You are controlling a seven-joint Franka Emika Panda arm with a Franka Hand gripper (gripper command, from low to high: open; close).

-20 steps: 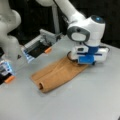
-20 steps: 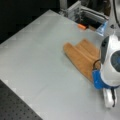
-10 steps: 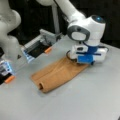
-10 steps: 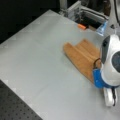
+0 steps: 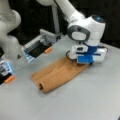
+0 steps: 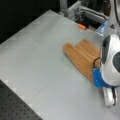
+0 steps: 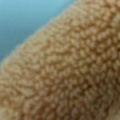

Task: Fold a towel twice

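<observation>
At a front view's left we see a second white arm (image 5: 10, 37) and an open grey box (image 5: 40, 45) with orange tabs. Centre: the towel (image 5: 58, 73) lies on the grey table (image 5: 82, 100) as a long folded strip. At the right, the gripper (image 5: 83, 63) presses down on the strip's far end; we cannot tell its finger state. The wrist view is filled with towel pile (image 7: 70, 70).
</observation>
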